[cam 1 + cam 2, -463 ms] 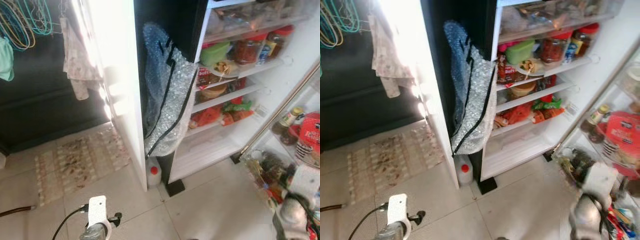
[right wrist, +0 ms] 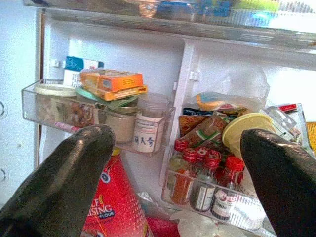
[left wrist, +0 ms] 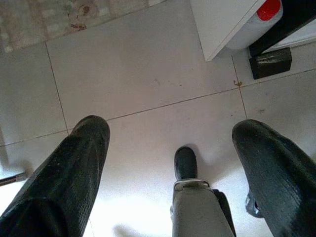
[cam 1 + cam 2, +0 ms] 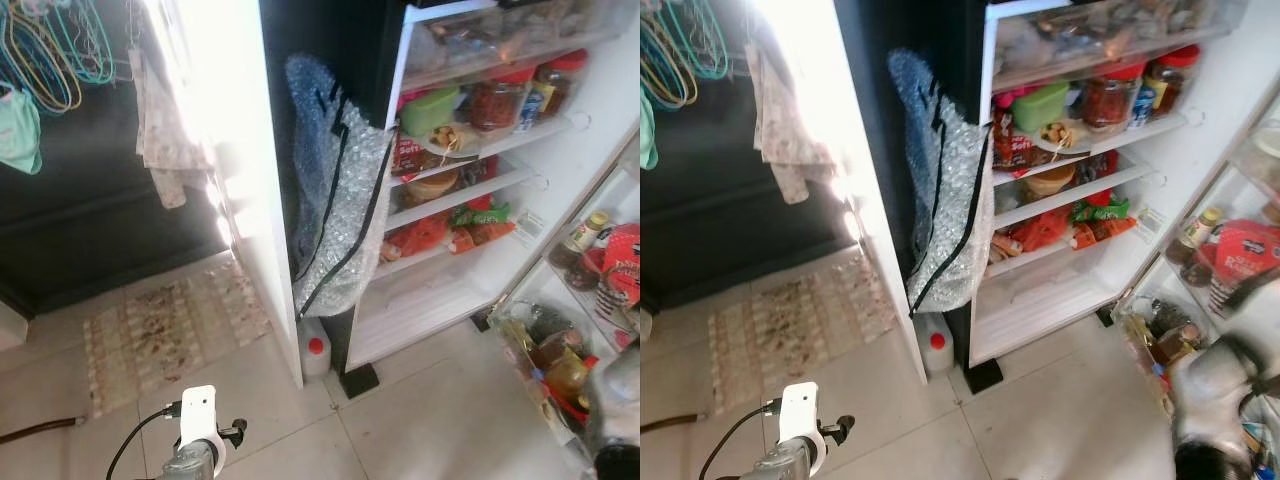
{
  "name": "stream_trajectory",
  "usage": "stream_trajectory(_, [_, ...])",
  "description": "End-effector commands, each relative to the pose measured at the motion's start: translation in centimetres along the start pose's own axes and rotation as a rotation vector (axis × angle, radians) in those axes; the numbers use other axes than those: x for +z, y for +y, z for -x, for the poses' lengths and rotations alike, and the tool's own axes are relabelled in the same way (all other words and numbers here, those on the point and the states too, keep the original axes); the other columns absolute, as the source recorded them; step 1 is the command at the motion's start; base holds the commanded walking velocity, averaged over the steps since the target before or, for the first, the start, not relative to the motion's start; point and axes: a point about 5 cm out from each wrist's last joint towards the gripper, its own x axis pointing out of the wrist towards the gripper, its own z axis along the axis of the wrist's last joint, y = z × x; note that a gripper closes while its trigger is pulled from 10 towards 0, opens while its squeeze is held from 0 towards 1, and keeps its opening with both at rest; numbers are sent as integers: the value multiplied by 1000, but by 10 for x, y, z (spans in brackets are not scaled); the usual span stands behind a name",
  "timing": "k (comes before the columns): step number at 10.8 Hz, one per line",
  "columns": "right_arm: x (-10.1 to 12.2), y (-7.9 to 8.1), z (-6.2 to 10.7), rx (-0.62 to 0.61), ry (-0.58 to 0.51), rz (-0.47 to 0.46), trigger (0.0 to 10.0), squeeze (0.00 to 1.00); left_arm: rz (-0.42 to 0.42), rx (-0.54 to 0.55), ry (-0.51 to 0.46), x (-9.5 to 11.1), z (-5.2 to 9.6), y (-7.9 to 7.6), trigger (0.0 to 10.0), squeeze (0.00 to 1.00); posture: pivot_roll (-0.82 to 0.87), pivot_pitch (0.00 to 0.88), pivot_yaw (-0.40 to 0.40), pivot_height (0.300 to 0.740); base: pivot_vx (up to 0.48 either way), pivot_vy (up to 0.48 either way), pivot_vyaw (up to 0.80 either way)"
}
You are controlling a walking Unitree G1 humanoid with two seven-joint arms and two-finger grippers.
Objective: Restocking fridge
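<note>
The fridge stands open, its shelves holding red-lidded jars, a green tub and red packets. Its open door on the right carries bottles and a red flour pack. My right gripper is open and empty, facing the door racks with orange boxes and small red-capped bottles. The right arm shows blurred at the lower right. My left gripper hangs open and empty over the tiled floor, its wrist low on the left.
A bubble-wrap bag hangs between the white wall panel and the fridge. A white jug with a red cap and a black block sit on the floor below it. A patterned rug, hangers and hanging cloth are left.
The whole picture has shifted a little, so the camera moved. My right arm has risen and sits farther right in the eye views. The left arm hangs as before.
</note>
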Motion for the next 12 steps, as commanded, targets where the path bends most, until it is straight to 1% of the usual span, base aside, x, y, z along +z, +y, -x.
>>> stream_trajectory(1, [-2, 5, 5, 23, 43, -41, 10000, 0, -22, 10, 13, -4, 1, 4, 10000, 0, -181, 44, 78, 740, 0, 0, 0])
stream_trajectory(2, [-12, 23, 19, 160, 113, -37, 10000, 0, -11, 15, 15, -5, 1, 5, 10000, 0, -178, 40, 79, 740, 0, 0, 0])
stream_trajectory(3, [-28, 34, 33, 271, 233, -27, 10000, 0, -4, 15, 17, -5, 1, 5, 10000, 0, -171, 38, 77, 740, 0, 0, 0])
stream_trajectory(4, [-39, 40, 45, 316, 326, -18, 10000, 0, -3, 14, 19, -5, 1, 4, 10000, 0, -168, 38, 75, 740, 0, 386, 0])
stream_trajectory(5, [-38, 40, 47, 323, 317, -27, 10000, 0, 0, 12, 22, -7, 1, 3, 10000, 0, -166, 36, 66, 740, 0, 390, 0])
stream_trajectory(7, [-37, 42, 44, 328, 320, -25, 10000, 0, 4, 6, 24, -8, 2, 1, 10000, 0, -163, 25, 64, 740, 0, 324, 0])
stream_trajectory(10, [-35, 48, 48, 335, 330, -42, 10000, 0, -9, 0, 32, -12, 2, 1, 10000, 0, -165, 21, 76, 740, 0, 289, -777])
stream_trajectory(11, [-35, 47, 48, 319, 330, -46, 10000, 0, -23, -4, 30, -11, 2, 1, 10000, 0, -165, 23, 81, 740, 0, 0, 0])
stream_trajectory(12, [-36, 43, 46, 285, 332, -45, 10000, 0, -26, -5, 32, -11, 2, 2, 10000, 0, -167, 32, 85, 740, 0, 0, -800])
